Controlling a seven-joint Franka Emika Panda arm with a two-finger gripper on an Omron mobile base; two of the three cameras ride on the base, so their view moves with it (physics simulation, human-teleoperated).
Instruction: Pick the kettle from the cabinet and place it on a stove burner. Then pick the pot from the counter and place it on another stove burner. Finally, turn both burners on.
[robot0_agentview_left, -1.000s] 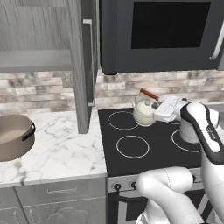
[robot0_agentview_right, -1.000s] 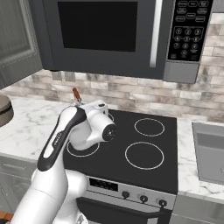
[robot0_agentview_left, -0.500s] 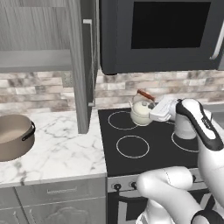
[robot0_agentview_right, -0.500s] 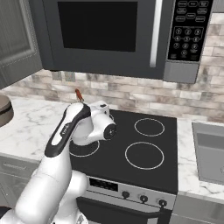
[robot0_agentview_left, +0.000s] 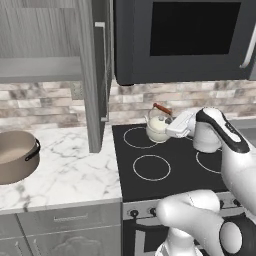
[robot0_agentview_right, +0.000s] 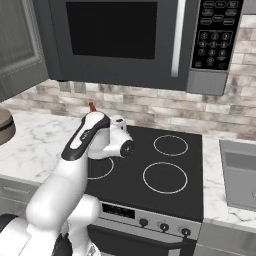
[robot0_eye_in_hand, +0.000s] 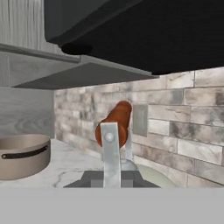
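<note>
Kettle (robot0_agentview_left: 158, 131) now further left, near rear left burner (robot0_agentview_left: 141, 137); tool (robot0_agentview_left: 170, 129) grip unclear

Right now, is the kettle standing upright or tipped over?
Upright: the kettle hovers near the rear left burner, handle arching above, spout sideways.

The kettle (robot0_agentview_left: 157, 129) had a smooth cream body and a grey metal handle with a matt reddish-brown bar. The cooktop (robot0_agentview_left: 175, 170) was glossy black glass. The counter (robot0_agentview_left: 70, 172) was veined white marble, the cabinet (robot0_agentview_left: 45, 30) grey wood-grain, the pot (robot0_agentview_left: 15, 156) matt taupe.
</note>
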